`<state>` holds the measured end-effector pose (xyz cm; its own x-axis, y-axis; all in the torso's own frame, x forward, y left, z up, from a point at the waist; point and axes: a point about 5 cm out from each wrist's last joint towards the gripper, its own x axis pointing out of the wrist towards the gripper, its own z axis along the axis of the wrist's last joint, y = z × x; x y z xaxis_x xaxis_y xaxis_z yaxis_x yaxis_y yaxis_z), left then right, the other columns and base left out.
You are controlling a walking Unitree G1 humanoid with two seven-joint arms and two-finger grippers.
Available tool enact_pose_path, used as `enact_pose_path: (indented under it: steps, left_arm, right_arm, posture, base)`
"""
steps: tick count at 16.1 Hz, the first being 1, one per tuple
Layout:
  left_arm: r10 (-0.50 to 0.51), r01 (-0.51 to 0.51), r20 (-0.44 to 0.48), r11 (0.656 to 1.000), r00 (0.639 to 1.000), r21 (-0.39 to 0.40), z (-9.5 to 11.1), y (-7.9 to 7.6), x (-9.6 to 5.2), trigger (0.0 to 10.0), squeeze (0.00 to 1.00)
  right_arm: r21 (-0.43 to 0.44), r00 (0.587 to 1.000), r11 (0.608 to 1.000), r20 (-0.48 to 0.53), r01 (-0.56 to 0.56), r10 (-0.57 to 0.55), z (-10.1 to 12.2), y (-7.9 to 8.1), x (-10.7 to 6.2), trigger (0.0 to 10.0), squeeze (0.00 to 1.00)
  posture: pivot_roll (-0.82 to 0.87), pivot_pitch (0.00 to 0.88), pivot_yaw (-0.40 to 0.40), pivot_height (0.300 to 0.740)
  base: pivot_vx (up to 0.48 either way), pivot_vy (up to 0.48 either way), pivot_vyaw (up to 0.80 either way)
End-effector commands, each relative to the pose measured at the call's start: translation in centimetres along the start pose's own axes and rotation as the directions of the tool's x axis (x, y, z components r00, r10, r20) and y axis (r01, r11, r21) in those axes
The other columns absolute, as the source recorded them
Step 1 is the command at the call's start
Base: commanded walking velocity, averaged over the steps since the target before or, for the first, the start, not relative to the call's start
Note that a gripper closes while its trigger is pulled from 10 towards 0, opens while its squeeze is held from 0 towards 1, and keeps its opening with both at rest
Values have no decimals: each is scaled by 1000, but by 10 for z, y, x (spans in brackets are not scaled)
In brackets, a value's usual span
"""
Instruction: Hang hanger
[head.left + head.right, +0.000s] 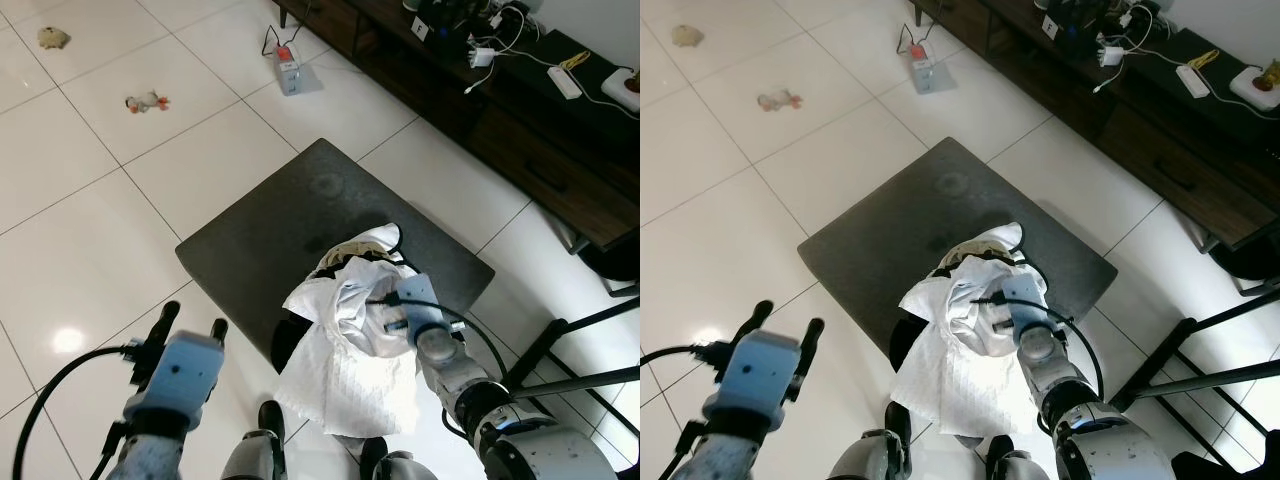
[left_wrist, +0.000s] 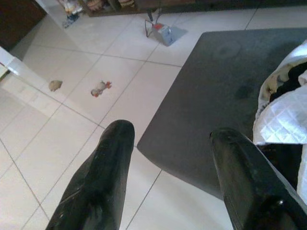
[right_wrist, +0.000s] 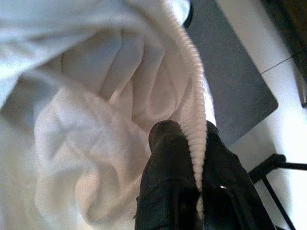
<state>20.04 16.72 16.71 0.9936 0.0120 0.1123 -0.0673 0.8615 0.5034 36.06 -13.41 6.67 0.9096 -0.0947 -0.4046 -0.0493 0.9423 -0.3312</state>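
Observation:
A crumpled white garment (image 1: 340, 340) lies on the near right corner of a dark low table (image 1: 290, 220) and hangs over its front edge. A thin black curved piece (image 1: 398, 236), possibly the hanger's hook, pokes out at the garment's far side; the rest is hidden in the cloth. My right gripper (image 3: 189, 129) is shut on the garment's ribbed white edge (image 3: 192, 96), with its fingers buried in the folds. My left gripper (image 1: 195, 320) stands open above the floor tiles, left of the table's front corner, with nothing between its fingers (image 2: 110, 158).
A long dark cabinet (image 1: 520, 110) with cables and power strips runs along the back right. Black metal rack legs (image 1: 560, 350) stand on the floor to the right. A small grey device (image 1: 288, 70) and two small toys (image 1: 145, 102) lie on the white tiles.

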Motion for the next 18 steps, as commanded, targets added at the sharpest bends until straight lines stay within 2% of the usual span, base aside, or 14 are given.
enact_pose_path:
  steps: [1, 4, 8, 9, 12, 13, 14, 15, 16, 17, 18]
  left_arm:
    - [-2, 2, -29, 1000, 1000, -9, -9, -3, -1, 10000, 0]
    - [7, -7, -5, 1000, 1000, -14, -13, -4, 14, 10000, 0]
    - [8, -8, 13, 1000, 1000, -14, -22, -6, 32, 10000, 0]
    - [6, -6, 21, 1000, 1000, -17, -23, -8, 37, 10000, 0]
    - [4, -3, 38, 1000, 999, -22, -25, -15, 45, 10000, 0]
    - [6, -5, 43, 1000, 999, -26, -26, -16, 47, 10000, 0]
    - [11, -10, 48, 1000, 999, -28, -27, -17, 50, 10000, 0]
    - [14, -13, 62, 1000, 998, -22, -29, -19, 55, 10000, 0]
    - [14, -13, 69, 1000, 997, -18, -28, -20, 58, 10000, 0]
    - [16, -15, 75, 1000, 997, -22, -28, -22, 60, 10000, 0]
    - [19, -17, 77, 999, 997, -27, -28, -23, 61, 10000, 0]
  right_arm:
    - [41, 999, 999, 32, -4, 2, 3, -3, 0, 0, 0]
    - [91, 987, 995, 160, -30, 15, 20, -10, 0, 0, 0]
    - [169, 933, 984, 361, -50, -15, 40, -30, -6, 0, 0]
    - [116, 904, 992, 428, -39, -15, 44, -37, -11, 0, 0]
    - [28, 865, 1000, 501, -8, -7, 41, -54, -23, 0, 0]
    - [-12, 832, 1000, 554, -7, 12, 47, -60, -33, 0, 0]
    - [-37, 789, 999, 614, -12, 32, 59, -64, -44, 0, 0]
    - [-41, 699, 998, 713, -49, 63, 87, -67, -64, 0, 0]
    - [-55, 655, 996, 751, -69, 87, 99, -66, -73, 0, 0]
    - [-68, 643, 994, 758, -85, 106, 103, -64, -79, 0, 0]
    - [-72, 676, 993, 727, -95, 118, 94, -61, -78, 0, 0]
  posture:
    - [291, 316, -68, 740]
    - [265, 250, -67, 740]
    - [211, 181, -71, 740]
    - [193, 164, -75, 740]
    - [166, 133, -90, 740]
    - [156, 118, -96, 740]
    - [150, 111, -99, 740]
    - [128, 87, -109, 740]
    - [125, 81, -115, 740]
    - [120, 74, -121, 740]
    - [113, 73, -124, 740]
  base:
    - [0, 0, 0]
    - [0, 0, 0]
    - [0, 0, 0]
    - [0, 0, 0]
    - [0, 0, 0]
    - [0, 0, 0]
    - [0, 0, 0]
    - [0, 0, 0]
    - [0, 0, 0]
    - [0, 0, 0]
    - [0, 0, 0]
